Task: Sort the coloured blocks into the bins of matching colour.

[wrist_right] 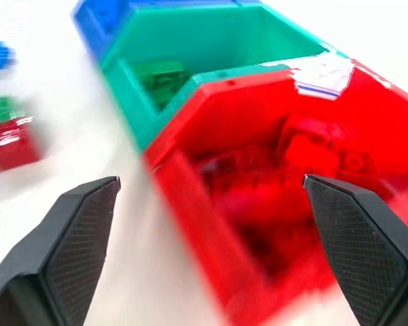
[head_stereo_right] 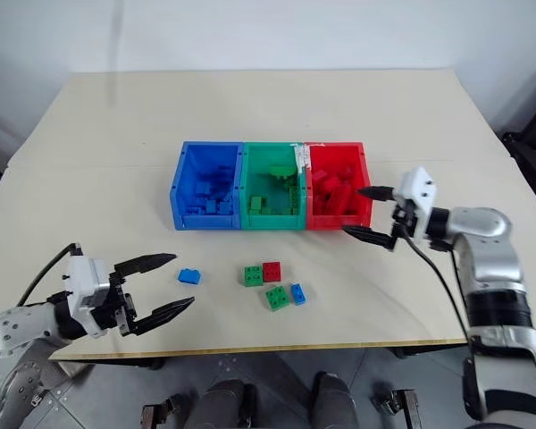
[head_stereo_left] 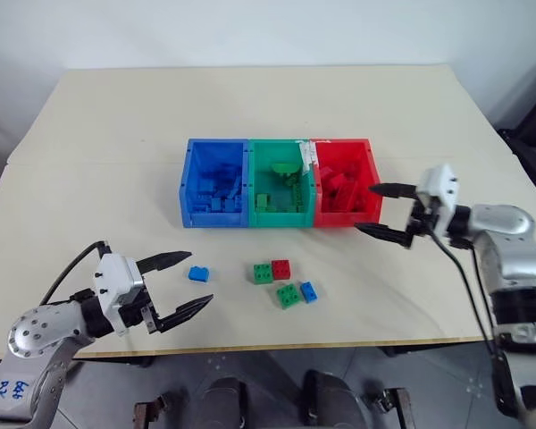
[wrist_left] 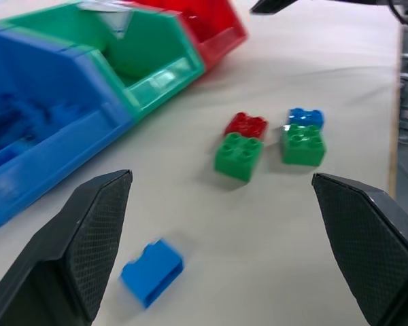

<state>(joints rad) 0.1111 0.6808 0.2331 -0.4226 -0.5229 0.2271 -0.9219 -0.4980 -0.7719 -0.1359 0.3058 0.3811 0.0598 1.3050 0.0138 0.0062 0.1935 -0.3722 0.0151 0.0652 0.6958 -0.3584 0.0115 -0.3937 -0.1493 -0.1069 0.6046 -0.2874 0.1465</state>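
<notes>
The three joined bins, blue (head_stereo_left: pixel 216 183), green (head_stereo_left: pixel 280 183) and red (head_stereo_left: pixel 344 181), look like glossy moulded plastic, the studded bricks (wrist_left: pixel 239 156) a smooth shiny plastic, the table top (head_stereo_left: pixel 250 98) a matt cream laminate, and the gripper fingers (wrist_left: pixel 98 231) matt black with fine cross-hatched pads.

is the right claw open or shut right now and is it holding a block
Open and empty: the right claw has its two black fingers spread wide beside the red bin, with nothing between them.

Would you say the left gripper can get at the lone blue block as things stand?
Probably yes: the left gripper is open, the lone blue block lies on bare table just ahead of it, with nothing between them.
</notes>
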